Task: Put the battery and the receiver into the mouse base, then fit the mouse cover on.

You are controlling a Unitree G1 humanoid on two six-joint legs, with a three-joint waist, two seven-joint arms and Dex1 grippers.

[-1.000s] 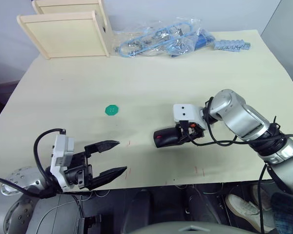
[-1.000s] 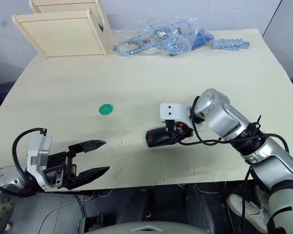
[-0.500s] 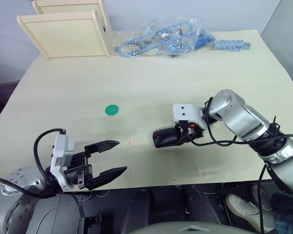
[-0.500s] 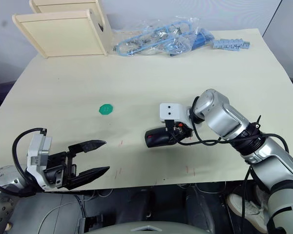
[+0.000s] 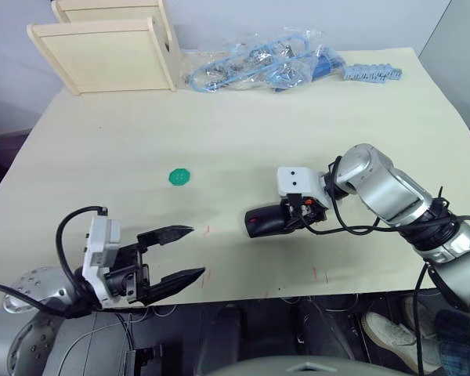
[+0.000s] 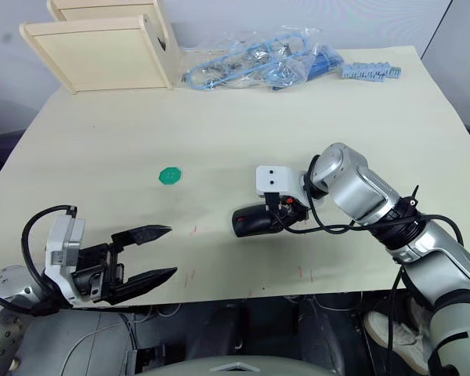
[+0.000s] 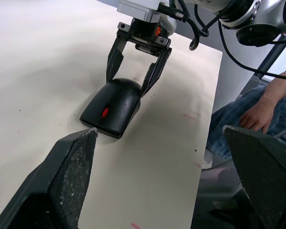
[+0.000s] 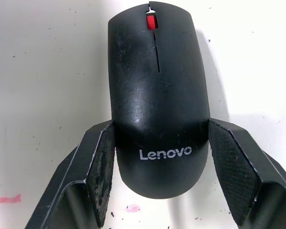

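Right hand [image 8: 157, 167] grips the mouse cover [image 8: 156, 95], fingers closed against its flanks, apparently after seating it. Left hand [image 5: 176, 253], well apart from the mouse, hangs open, idle.

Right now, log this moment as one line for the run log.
mouse cover: fitted on, mouse on table | right gripper: gripping the mouse's rear | left gripper: open, clear of it | green disc: on table
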